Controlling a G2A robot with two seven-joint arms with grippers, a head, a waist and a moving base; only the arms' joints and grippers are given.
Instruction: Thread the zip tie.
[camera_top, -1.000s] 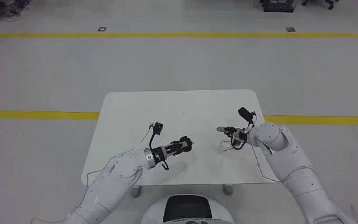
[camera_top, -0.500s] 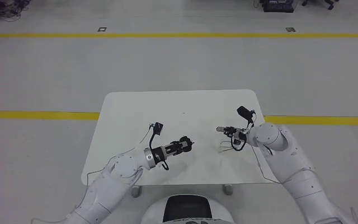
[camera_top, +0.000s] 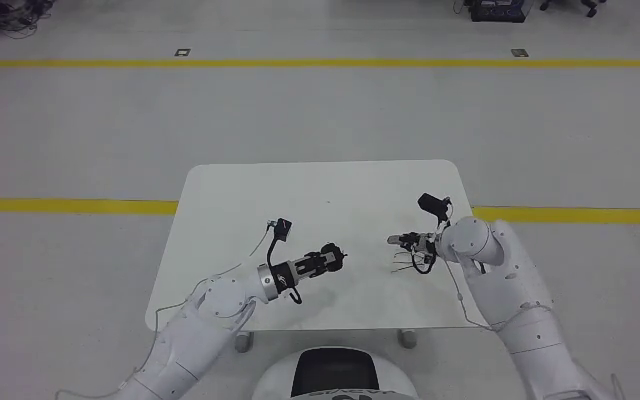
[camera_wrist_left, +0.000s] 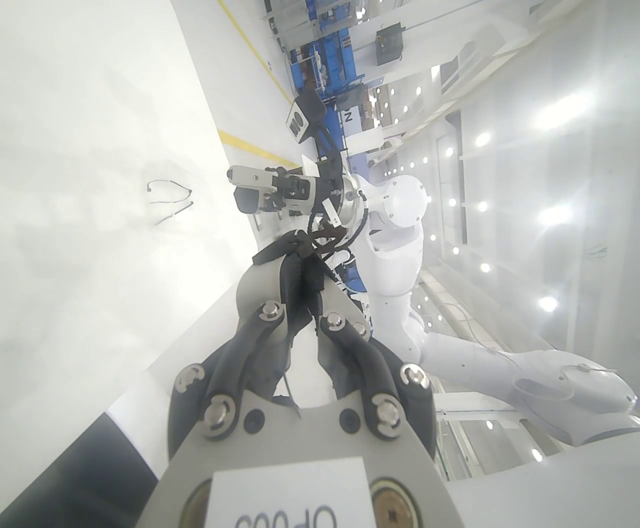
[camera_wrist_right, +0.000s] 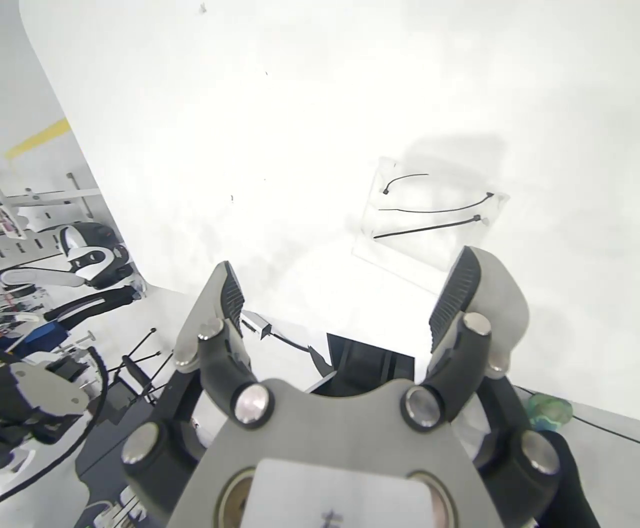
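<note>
At 4 o'clock on the white desk (camera_top: 300, 200), open right fingers (camera_wrist_right: 227, 295) edge nearer black plastic zip ties (camera_wrist_right: 430, 227); closed left fingers (camera_wrist_left: 260, 290) apparently grip one.

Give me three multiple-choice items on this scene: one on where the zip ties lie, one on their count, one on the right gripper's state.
1. Where do the ties lie?
A. On a clear sheet on the table
B. On the floor
C. In a bin

2. How many black ties lie on the sheet?
A. One
B. Three
C. Five

3. How is the right gripper?
A. Shut on a tie
B. Shut on nothing
C. Open, holding nothing

Answers:
1 A: the ties rest on the clear sheet on the white table.
2 B: the right wrist view shows three separate black strands.
3 C: its fingers stand spread with nothing between them.
</note>
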